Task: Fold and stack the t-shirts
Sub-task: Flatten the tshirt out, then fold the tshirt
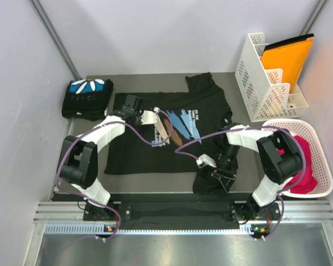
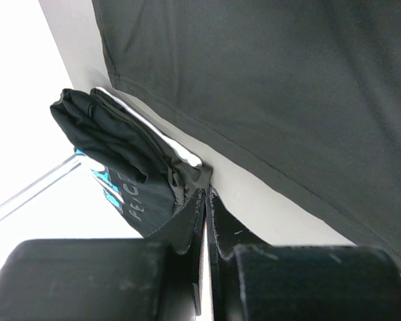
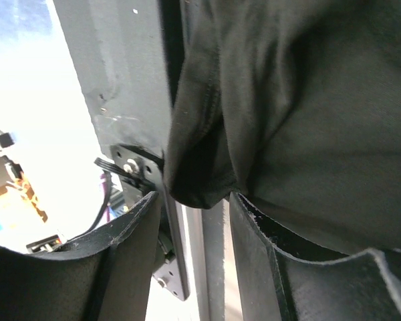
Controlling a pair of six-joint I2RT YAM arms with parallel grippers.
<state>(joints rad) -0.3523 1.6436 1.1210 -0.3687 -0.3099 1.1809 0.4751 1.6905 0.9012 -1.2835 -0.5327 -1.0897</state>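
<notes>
A black t-shirt (image 1: 172, 133) with a blue-and-tan brush-stroke print lies spread face up mid-table; its lower right corner is bunched near the front edge. A second t-shirt (image 1: 87, 98), folded with blue and white petals showing, sits at the back left. My left gripper (image 1: 132, 106) hovers over the spread shirt's hem end. It is shut (image 2: 206, 195), tips pointing at the folded shirt (image 2: 123, 167), nothing visible between them. My right gripper (image 1: 221, 176) is at the bunched corner. Its jaws stand open (image 3: 195, 197), with a cloth corner (image 3: 194, 174) hanging just beyond the tips.
A white file rack (image 1: 263, 83) holding an orange folder (image 1: 288, 58) stands at the back right. A white laundry basket (image 1: 316, 138) with pink cloth sits at the right edge. The table's front rail (image 1: 177, 211) runs just below the bunched corner. Grey walls close in on both sides.
</notes>
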